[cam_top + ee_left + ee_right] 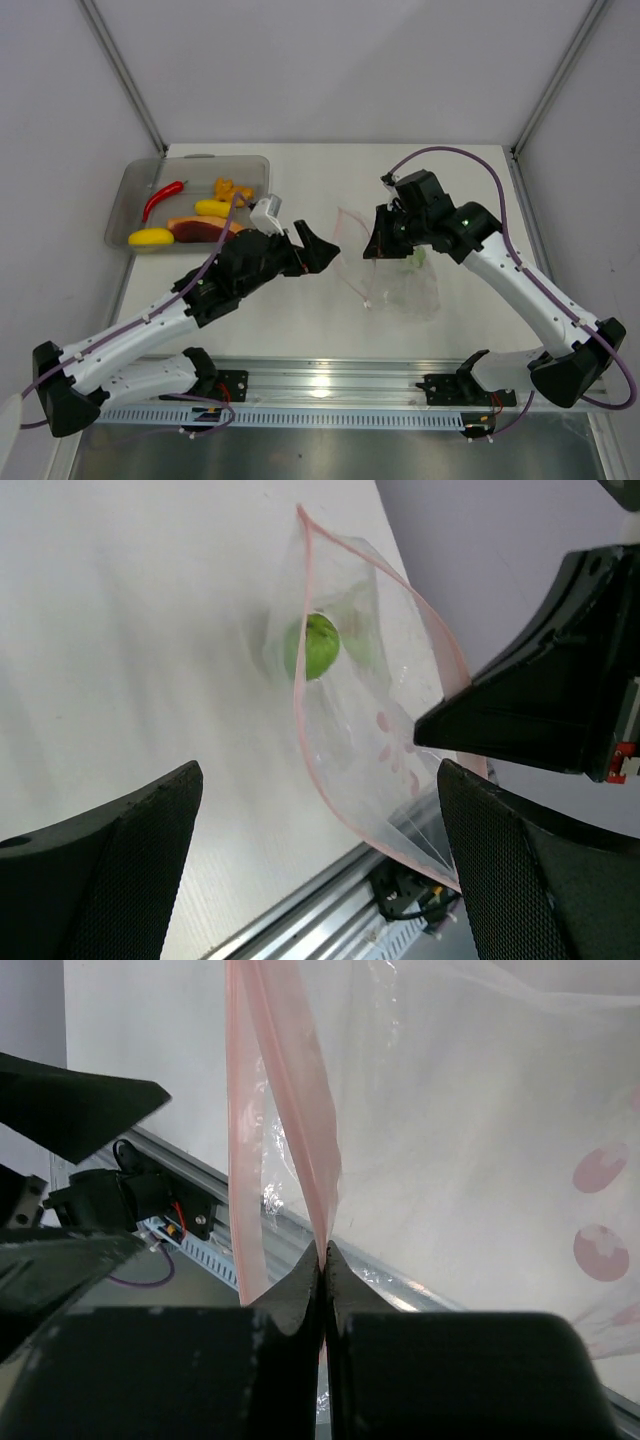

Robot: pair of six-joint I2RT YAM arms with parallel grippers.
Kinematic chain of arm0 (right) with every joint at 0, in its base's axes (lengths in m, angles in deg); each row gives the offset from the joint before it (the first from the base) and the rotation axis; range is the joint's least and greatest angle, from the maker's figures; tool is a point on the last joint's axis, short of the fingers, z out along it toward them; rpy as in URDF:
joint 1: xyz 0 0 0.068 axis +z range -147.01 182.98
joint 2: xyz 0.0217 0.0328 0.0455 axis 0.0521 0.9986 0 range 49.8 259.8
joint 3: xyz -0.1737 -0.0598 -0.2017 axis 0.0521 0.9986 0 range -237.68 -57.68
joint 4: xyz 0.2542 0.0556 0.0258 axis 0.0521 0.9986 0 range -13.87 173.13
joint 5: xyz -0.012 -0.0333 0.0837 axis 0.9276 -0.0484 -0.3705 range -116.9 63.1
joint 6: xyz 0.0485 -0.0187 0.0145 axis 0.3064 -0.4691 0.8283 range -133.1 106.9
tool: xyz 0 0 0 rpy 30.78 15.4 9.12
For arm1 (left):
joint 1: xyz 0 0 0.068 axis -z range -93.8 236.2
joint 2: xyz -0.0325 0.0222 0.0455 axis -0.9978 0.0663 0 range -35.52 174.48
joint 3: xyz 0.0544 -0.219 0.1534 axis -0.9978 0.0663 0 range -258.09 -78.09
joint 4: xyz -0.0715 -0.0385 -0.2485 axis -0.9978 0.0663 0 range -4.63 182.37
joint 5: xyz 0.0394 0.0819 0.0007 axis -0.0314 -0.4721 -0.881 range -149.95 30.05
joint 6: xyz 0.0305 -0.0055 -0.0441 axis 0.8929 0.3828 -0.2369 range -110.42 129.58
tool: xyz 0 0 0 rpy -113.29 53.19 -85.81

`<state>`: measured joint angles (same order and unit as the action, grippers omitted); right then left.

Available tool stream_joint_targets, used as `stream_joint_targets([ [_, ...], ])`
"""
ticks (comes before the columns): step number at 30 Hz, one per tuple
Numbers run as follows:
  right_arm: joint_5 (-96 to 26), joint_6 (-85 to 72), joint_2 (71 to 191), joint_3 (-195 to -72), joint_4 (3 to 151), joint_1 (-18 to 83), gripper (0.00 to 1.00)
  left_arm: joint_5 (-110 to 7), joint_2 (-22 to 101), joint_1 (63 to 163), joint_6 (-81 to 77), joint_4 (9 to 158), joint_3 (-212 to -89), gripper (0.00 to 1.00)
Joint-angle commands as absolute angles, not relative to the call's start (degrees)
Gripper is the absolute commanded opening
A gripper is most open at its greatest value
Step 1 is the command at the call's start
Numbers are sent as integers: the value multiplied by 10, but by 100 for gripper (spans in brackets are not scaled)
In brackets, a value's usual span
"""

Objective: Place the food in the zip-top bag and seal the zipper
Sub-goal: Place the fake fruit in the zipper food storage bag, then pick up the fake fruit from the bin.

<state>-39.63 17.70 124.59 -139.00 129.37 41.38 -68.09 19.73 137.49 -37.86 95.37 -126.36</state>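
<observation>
The clear zip-top bag lies right of centre, its mouth lifted and facing left. Its pinkish-red zipper gapes open. My right gripper is shut on one side of the zipper. A green round fruit sits inside the bag, also seen from above. My left gripper is open and empty, just left of the bag mouth and pointed at it. The red chili, yellow pieces, orange bits and orange-red slice lie in the tray.
The grey translucent tray stands at the back left, close behind my left arm. A metal rail runs along the near table edge. Pale walls enclose the table on both sides and at the back.
</observation>
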Motion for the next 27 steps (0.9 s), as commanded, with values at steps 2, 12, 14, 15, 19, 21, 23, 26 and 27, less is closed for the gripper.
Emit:
stream_joint_targets([
  [2, -380, 158, 1226, -1382, 1289, 411, 0, -779, 172, 1377, -337, 1018, -1312, 99],
  [12, -357, 143, 1235, -1378, 1299, 412, 0, -934, 176, 1280, -415, 1103, -1335, 100],
  [14, -355, 140, 1237, -1378, 1300, 411, 0, -935, 185, 1241, -426, 1107, -1332, 100],
  [15, -354, 137, 1241, -1380, 1303, 411, 0, -933, 189, 1229, -437, 1109, -1332, 99],
  [19, -350, 134, 1248, -1382, 1308, 411, 0, -932, 223, 1166, -468, 1107, -1334, 99],
  [21, -351, 132, 1249, -1382, 1308, 411, 0, -934, 236, 1136, -501, 1105, -1332, 100],
  [23, -351, 128, 1256, -1383, 1309, 411, 0, -914, 259, 1100, -524, 1088, -1330, 99],
  [26, -348, 122, 1265, -1384, 1311, 411, 0, -900, 296, 1065, -545, 1065, -1333, 99],
  [27, -348, 121, 1268, -1385, 1312, 411, 0, -903, 307, 1059, -560, 1067, -1348, 100],
])
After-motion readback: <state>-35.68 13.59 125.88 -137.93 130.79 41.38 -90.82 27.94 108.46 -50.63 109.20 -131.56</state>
